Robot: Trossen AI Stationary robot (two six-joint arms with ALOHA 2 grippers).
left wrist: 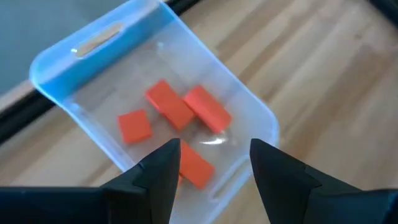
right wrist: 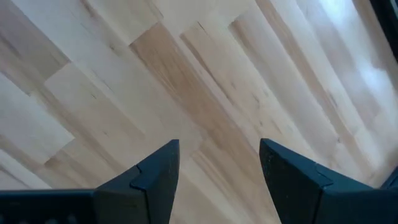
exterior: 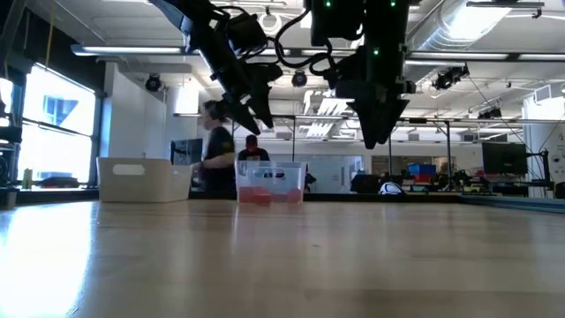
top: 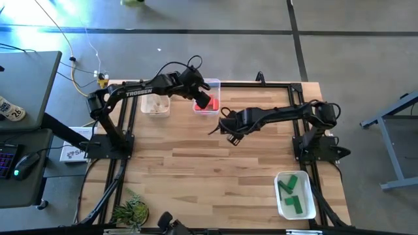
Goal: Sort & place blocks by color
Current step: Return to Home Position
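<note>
Left wrist view shows 5 orange blocks [left wrist: 169, 104].

The left arm [top: 139, 93] apparently reads "TROSSEN".

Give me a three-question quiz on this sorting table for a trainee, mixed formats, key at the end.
1. True or false: the left gripper hangs open above the clear tub.
2. What colour are the blocks in the white tub by the right arm's base? A orange, B green, C plain wood.
3. Fill in: the right gripper is open and holds ____.
Key: 1 true; 2 B; 3 nothing.
</note>
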